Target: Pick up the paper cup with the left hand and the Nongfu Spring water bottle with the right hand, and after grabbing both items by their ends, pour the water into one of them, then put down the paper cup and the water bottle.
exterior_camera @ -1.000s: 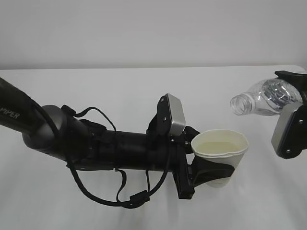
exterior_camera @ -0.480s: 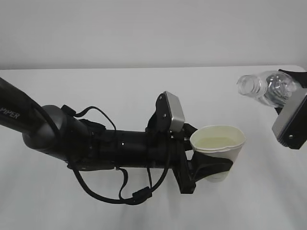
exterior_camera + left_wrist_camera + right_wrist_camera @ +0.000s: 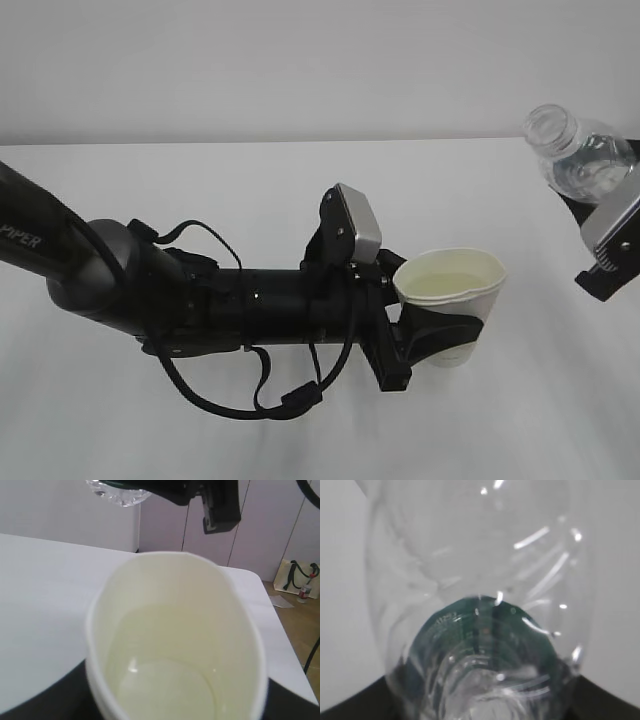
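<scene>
Your left hand is reaching in low from the left over the white worktop, and its fingers are clasping the paper cup around the lower half of its wall. The cup is standing roughly upright, its rim pressed slightly out of round, and the left wrist view is showing the water lying inside it, filling the lower part of the cream interior. Your right hand is sitting at the far right edge of the exterior view, well apart from the cup and higher. Its fingers are gripping the Nongfu Spring water bottle by its lower end; the uncapped neck is tilting up and to the left, and the clear body is appearing empty.
</scene>
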You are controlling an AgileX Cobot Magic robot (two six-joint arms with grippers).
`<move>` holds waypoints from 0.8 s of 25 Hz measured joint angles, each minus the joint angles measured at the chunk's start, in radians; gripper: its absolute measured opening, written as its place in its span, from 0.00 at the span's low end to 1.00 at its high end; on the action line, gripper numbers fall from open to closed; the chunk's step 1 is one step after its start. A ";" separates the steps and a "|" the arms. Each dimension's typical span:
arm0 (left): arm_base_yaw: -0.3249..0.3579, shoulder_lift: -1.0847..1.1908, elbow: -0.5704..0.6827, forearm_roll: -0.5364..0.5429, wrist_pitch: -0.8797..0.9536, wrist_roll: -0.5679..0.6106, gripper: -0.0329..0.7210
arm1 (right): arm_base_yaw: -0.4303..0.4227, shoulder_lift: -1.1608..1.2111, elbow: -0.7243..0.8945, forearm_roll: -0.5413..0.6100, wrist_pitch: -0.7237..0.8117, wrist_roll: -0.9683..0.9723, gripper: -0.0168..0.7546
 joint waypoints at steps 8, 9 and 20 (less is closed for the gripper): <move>0.000 0.000 0.000 -0.013 0.008 0.004 0.59 | 0.000 0.000 0.000 0.000 -0.013 0.242 0.53; 0.000 0.000 0.000 -0.013 0.008 0.004 0.59 | 0.000 0.000 0.000 0.000 -0.017 0.271 0.53; 0.000 0.000 0.000 -0.014 0.012 0.004 0.59 | 0.000 0.000 0.000 0.000 -0.078 0.606 0.53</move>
